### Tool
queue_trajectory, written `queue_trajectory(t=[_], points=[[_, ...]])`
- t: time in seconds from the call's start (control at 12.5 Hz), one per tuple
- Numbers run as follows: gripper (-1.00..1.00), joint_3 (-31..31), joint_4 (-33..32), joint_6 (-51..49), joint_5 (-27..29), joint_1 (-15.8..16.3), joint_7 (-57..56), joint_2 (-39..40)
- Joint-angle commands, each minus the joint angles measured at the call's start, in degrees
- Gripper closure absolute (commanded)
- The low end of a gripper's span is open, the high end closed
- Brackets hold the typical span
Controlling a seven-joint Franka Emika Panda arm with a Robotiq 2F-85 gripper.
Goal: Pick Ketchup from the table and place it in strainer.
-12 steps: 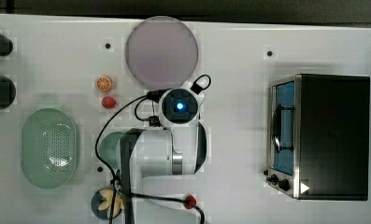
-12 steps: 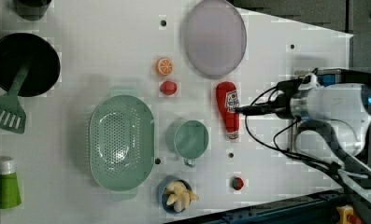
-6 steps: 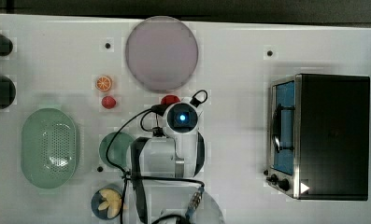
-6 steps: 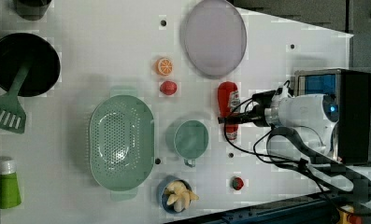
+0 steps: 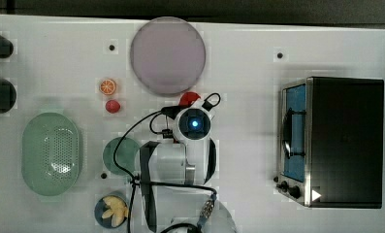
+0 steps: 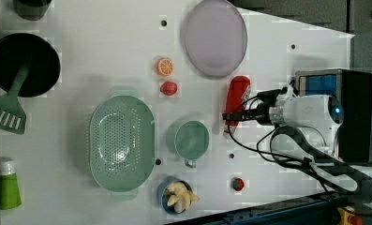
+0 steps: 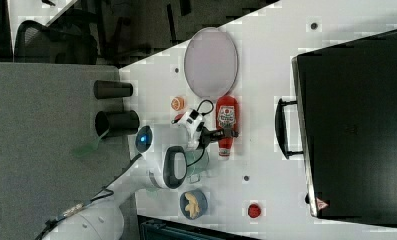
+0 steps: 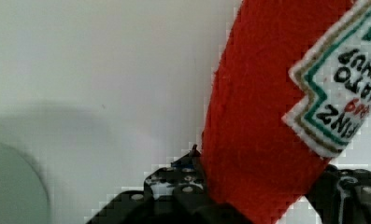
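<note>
Fingers (image 8: 188, 179) straddle the ketchup (image 6: 237, 96) lying on the surface (image 6: 104, 42), now gripping it; carrying it to the strainer (image 6: 122, 143) remains.

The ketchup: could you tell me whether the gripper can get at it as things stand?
Yes. The gripper is already down at the lying ketchup, a finger on either side of its red body, and nothing stands between them. The fingers have closed on it.
</note>
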Motion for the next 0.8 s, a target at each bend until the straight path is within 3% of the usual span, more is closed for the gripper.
queue_trajectory(t=[0.08, 0.48, 0.8], points=[[-0.25, 1.3, 1.5, -3.9, 0.0, 0.6, -1.8, -7.2], [-0.25, 4.5, 6.3, -23.1, 0.0, 1.0, 1.8, -20.6], [-0.25, 9.5, 9.7, -32.1, 0.1, 2.6, 14.0, -26.3]])
